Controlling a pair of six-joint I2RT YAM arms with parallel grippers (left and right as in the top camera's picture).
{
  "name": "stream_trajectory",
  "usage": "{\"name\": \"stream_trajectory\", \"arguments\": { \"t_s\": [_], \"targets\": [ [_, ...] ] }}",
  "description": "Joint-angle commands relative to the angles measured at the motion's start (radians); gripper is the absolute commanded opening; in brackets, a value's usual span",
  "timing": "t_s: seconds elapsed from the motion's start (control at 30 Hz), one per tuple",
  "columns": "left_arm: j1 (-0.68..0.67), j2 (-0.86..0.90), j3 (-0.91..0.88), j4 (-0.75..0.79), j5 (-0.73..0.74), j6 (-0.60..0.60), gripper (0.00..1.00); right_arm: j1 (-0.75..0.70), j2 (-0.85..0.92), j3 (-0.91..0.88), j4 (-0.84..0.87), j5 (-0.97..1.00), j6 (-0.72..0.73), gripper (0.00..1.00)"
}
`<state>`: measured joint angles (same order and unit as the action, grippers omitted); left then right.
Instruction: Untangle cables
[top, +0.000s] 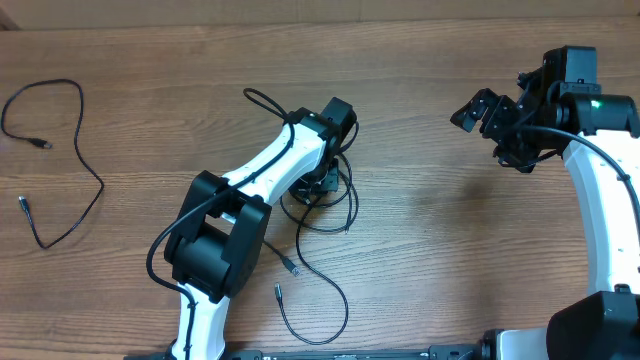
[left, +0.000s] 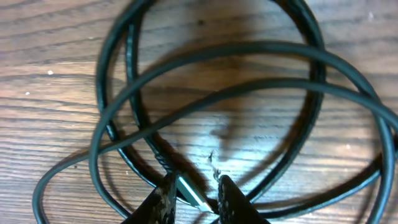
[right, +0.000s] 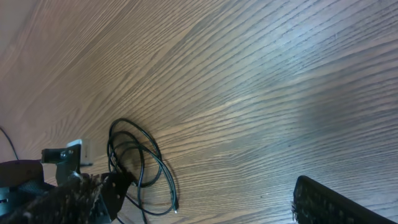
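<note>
Wood desk (top: 430, 250), no labels or readable writing anywhere. Left arm is bent over the tangled cables (left: 261, 46) mid-desk, so it is far nearer than the right. Right claw (top: 478, 112) is spread wide and empty, up near the right edge, well apart from the tangle. One separate cable (top: 101, 186) lies loose near the left edge. Key relation: the silver-tipped plug (left: 193, 194) sits right between the left claw (left: 194, 200) tips, with its long axis running diagonally across the gap. Tips are narrowly parted; cannot tell if they pinch it.
</note>
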<state>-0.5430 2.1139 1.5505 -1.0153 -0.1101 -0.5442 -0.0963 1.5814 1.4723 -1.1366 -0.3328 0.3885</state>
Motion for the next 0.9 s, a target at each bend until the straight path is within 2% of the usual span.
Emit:
{"name": "stream_trajectory", "arguments": {
  "t_s": [0.0, 0.2, 0.33, 0.43, 0.57, 0.7, 0.8, 0.87],
  "targets": [
    [0.019, 0.011, -0.013, 0.004, -0.031, -0.095, 0.23, 0.0, -0.003, -0.001, 0.006, 0.007, 0.003, 1.0],
    [0.028, 0.012, -0.043, 0.005, -0.031, -0.168, 0.21, 0.0, -0.003, -0.001, 0.006, 0.007, 0.003, 1.0],
    [0.029, 0.012, -0.051, 0.0, -0.03, -0.254, 0.3, 0.0, -0.003, -0.001, 0.006, 0.007, 0.003, 1.0],
    [0.029, 0.012, -0.072, 0.025, -0.014, -0.323, 0.3, 0.0, -0.003, -0.001, 0.006, 0.007, 0.003, 1.0],
    [0.029, 0.012, -0.119, 0.085, 0.065, -0.328, 0.3, 0.0, -0.003, -0.001, 0.006, 0.007, 0.003, 1.0],
    [0.029, 0.012, -0.133, 0.103, 0.089, -0.369, 0.23, 0.0, -0.003, -0.001, 0.006, 0.007, 0.003, 1.0],
    [0.033, 0.012, -0.126, 0.114, 0.095, -0.369, 0.04, 0.0, -0.003, -0.001, 0.006, 0.007, 0.003, 1.0],
    [0.048, 0.012, -0.09, 0.086, 0.148, -0.35, 0.04, 0.0, -0.003, -0.001, 0.006, 0.007, 0.003, 1.0]
  ]
}}
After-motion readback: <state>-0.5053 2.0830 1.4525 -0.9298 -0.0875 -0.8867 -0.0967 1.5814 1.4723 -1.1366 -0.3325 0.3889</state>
